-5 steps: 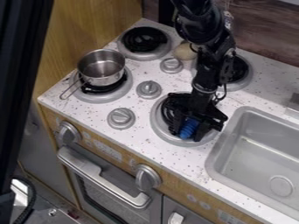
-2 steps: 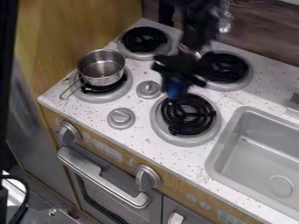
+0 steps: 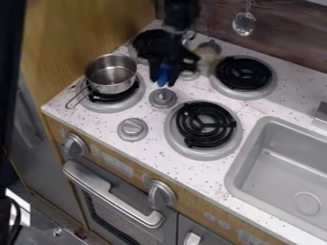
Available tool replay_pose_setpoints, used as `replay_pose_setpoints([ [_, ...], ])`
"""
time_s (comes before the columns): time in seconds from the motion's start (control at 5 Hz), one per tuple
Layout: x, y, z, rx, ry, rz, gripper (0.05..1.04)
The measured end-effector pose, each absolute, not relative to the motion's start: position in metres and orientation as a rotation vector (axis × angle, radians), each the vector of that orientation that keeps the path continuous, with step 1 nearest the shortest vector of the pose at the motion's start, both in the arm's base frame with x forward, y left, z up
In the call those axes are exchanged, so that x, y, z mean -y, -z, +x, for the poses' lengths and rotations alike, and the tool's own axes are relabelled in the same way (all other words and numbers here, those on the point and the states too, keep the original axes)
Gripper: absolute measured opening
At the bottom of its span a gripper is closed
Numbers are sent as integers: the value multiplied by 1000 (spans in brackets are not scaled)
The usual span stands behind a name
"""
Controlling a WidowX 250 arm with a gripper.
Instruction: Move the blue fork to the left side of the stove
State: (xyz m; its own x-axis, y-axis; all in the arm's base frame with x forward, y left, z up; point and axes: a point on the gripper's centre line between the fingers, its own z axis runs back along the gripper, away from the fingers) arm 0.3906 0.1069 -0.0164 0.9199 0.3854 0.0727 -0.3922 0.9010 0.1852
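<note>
1. I have the blue fork point(image 3: 163, 74) clasped in my tool point(image 3: 165, 79), between its two fingers, above the far-left part of the stove point(image 3: 99, 119). Only a short blue piece shows, so I cannot tell how the rest lies.
2. I judge that the pinch and the height serve carrying: up here the fork should pass over the knobs point(image 3: 163, 98) without snagging.
3. The pot point(image 3: 111, 76) sits on the near-left burner point(image 3: 121, 103), taking up much of the left side, its wire handle point(image 3: 78, 99) pointing near-left. Setting down there could knock it.
4. The wooden panel point(image 3: 54, 52) limits room on the left; the near edge drops to the oven front.
5. The far-left burner point(image 3: 144, 44), partly hidden behind my tool, seems the roomier spot. I would go slightly left, then lower gently.
</note>
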Motion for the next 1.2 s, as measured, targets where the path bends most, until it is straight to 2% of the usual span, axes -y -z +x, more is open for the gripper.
replay_pose_setpoints([
  [0.4, -137, 43, 404, -32, -376, 198, 414],
  [0.6, -142, 47, 407, -13, -338, 191, 442],
  [0.8, -141, 49, 399, -12, -306, 198, 740],
  [1.0, -133, 30, 391, 44, -314, 198, 983],
  [1.2, -125, 0, 376, 72, -340, 187, 997],
])
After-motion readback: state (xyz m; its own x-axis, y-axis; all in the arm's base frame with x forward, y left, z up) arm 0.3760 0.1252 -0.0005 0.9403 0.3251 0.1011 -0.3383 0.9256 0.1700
